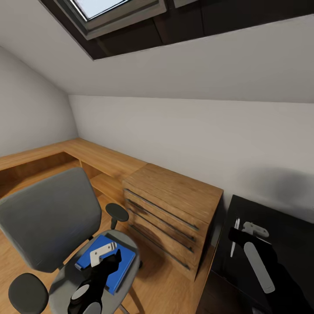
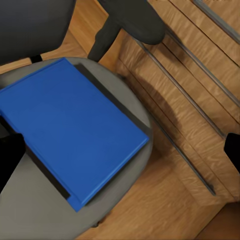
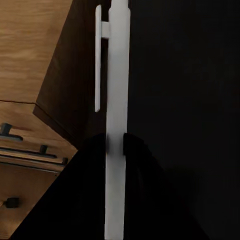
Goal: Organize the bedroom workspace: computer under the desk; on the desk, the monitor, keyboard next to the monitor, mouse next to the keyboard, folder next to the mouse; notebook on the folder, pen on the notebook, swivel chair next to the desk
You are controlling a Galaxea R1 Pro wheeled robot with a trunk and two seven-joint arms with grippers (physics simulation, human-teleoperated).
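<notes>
The blue folder (image 1: 117, 267) (image 2: 70, 127) lies flat on the grey seat of the swivel chair (image 1: 48, 218) (image 2: 45, 210). My left gripper (image 1: 109, 261) (image 2: 120, 150) hovers just above the folder, open, its dark fingers (image 2: 9, 157) spread wide to either side. My right gripper (image 1: 235, 239) (image 3: 115, 144) is shut on the thin white pen (image 1: 236, 229) (image 3: 116, 90), holding it over the near-left corner of the glossy black desk (image 1: 279, 218) (image 3: 190, 100). Whether the pen touches the desk top I cannot tell.
A low light-wood chest of drawers (image 1: 172, 209) (image 2: 200, 90) stands between the chair and the black desk. A wooden shelf unit (image 1: 87, 157) runs along the sloped wall behind the chair. The chair's black armrest (image 1: 117, 212) (image 2: 130, 20) sits close to the chest.
</notes>
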